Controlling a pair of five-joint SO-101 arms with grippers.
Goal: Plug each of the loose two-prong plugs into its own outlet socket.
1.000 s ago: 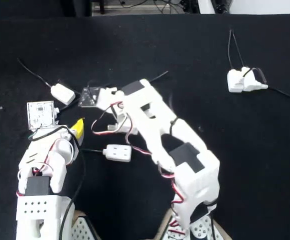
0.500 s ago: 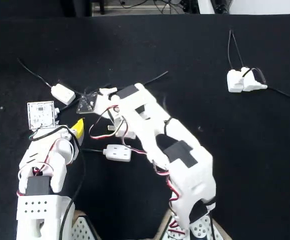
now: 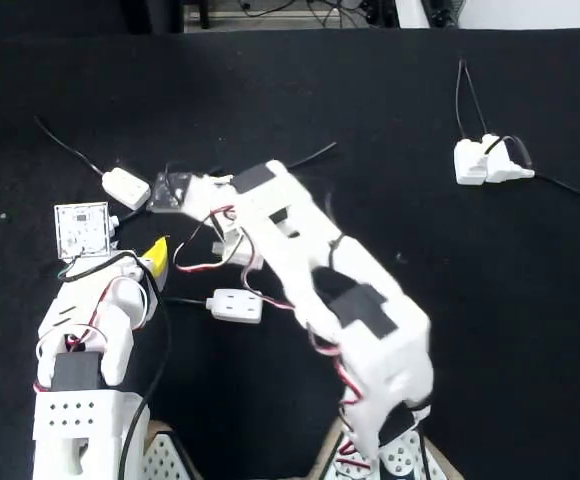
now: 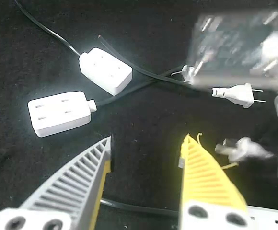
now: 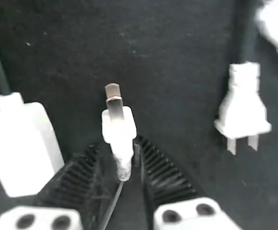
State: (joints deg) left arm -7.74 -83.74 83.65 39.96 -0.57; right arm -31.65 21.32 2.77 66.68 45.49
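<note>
Beside a white outlet socket (image 5: 21, 143) on the black worktop (image 5: 177, 43), the right tool (image 5: 119, 144) pinches 1 2-prong plug (image 5: 117, 122). A second plug (image 5: 242, 112) lies farther from that socket. The left tool (image 4: 146, 140) is spread.

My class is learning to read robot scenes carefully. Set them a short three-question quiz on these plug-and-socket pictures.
1. True or false: the left gripper is open.
2. The right gripper holds: A a screwdriver, B a two-prong plug, C nothing.
3. How many outlet sockets lie beyond the left gripper in the left wrist view?
Key: 1 true; 2 B; 3 two.
</note>
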